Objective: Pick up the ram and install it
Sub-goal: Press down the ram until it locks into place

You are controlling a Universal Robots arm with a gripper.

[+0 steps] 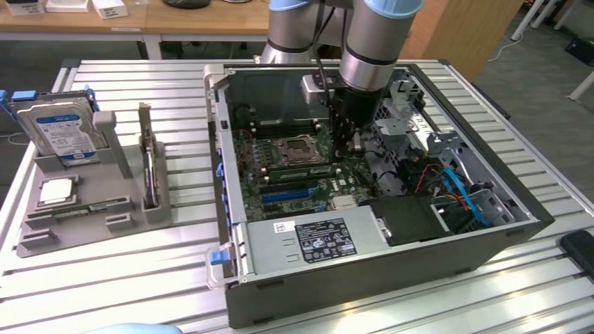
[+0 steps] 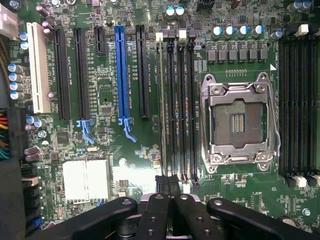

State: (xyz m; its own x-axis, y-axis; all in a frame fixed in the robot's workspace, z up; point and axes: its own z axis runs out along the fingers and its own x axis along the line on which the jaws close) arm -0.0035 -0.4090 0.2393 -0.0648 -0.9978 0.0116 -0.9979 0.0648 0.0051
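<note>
The black hand (image 2: 167, 184) has its fingers (image 2: 150, 215) pressed together, with no gap between them. It hangs low inside the open black computer tower case (image 1: 371, 278) over the green motherboard (image 2: 140, 165). In the wrist view its tips sit at the near end of a bank of long black memory slots (image 2: 182, 100). In the outermost slot of that bank, running straight away from the tips, a thin long green strip stands edge-on, and this looks to be the ram (image 2: 161, 100); whether the tips touch it cannot be told. Just beside the hand, on the other side of that bank, is the square silver processor socket (image 2: 239, 122), with a second bank of black slots (image 2: 297, 105) beyond it. On the ram's side, further off, lie a long blue expansion slot (image 2: 120, 75) and a white one (image 2: 38, 70). In the exterior view the hand (image 1: 348, 147) hangs from the grey arm (image 1: 371, 49), with the silver power supply box (image 1: 316, 240) at the case's near wall. Well apart from the hand, to the exterior view's left on the ribbed metal tabletop (image 1: 139, 292), a grey parts tray (image 1: 55, 236) holds an upright blue-labelled silver hard drive (image 1: 60, 132), a tall dark card (image 1: 147, 163) and a flat green strip (image 1: 93, 207).
</note>
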